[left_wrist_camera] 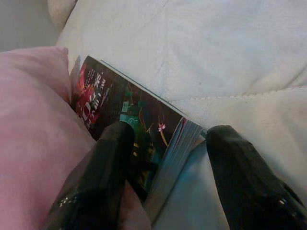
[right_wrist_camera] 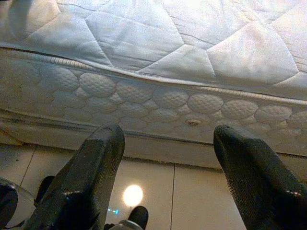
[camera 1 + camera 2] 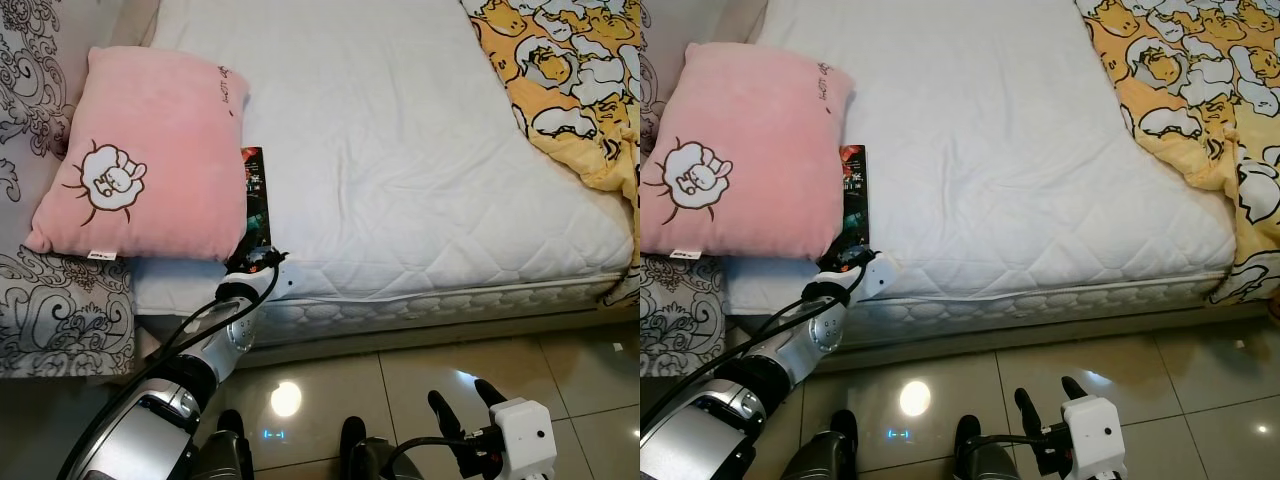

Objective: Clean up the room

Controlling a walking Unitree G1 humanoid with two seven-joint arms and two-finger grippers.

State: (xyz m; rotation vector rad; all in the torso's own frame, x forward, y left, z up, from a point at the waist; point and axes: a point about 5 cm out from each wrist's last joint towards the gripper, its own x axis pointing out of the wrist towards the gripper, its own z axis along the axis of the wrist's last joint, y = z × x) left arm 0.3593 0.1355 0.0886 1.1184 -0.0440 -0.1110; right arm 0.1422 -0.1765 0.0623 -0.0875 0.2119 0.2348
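A thin dark book [image 3: 256,205] with red lettering lies on the white mattress [image 3: 400,150], its left side tucked under a pink pillow [image 3: 140,150]. My left gripper [image 1: 165,158] is open at the book's near end; one finger [image 1: 103,163] rests on the cover beside the pillow, the other [image 1: 240,167] lies on the sheet past the page edge. From the head my left arm [image 3: 235,315] reaches up to the bed's front edge. My right gripper [image 3: 462,405] hangs open low over the floor, facing the mattress side [image 2: 158,100].
A yellow cartoon-print blanket [image 3: 575,70] covers the bed's far right corner. A grey patterned cloth [image 3: 60,310] lies left of the pillow. Glossy floor tiles [image 3: 420,380] run along the bed's front.
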